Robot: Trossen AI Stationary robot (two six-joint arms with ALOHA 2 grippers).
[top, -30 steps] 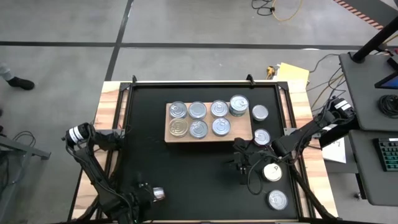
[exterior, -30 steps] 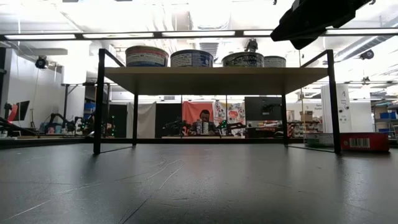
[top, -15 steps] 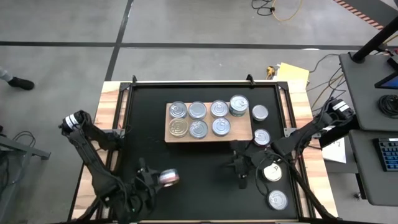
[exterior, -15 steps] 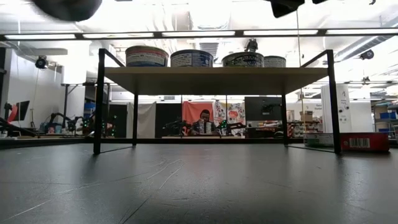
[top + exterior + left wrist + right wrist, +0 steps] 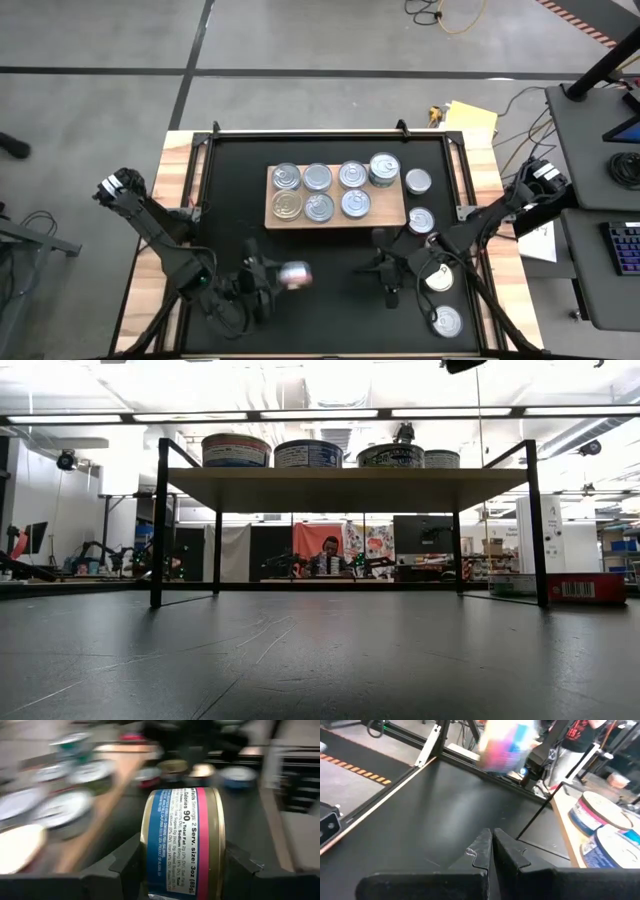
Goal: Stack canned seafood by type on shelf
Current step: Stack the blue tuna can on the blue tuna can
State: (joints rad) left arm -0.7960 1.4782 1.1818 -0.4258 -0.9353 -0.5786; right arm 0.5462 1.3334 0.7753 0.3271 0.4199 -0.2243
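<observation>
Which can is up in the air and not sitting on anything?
The can with the blue and pink label, gripped by the left gripper and held on its edge above the black mat. Every other can rests flat on the wooden shelf, the mat or another can.

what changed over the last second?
The left hand, shut on a can, carried it from the mat's near-left corner toward the middle, nearer the shelf. The right hand stayed shut and empty, drifting slightly toward the near edge. Cans on the shelf and the loose ones at the right did not move.
</observation>
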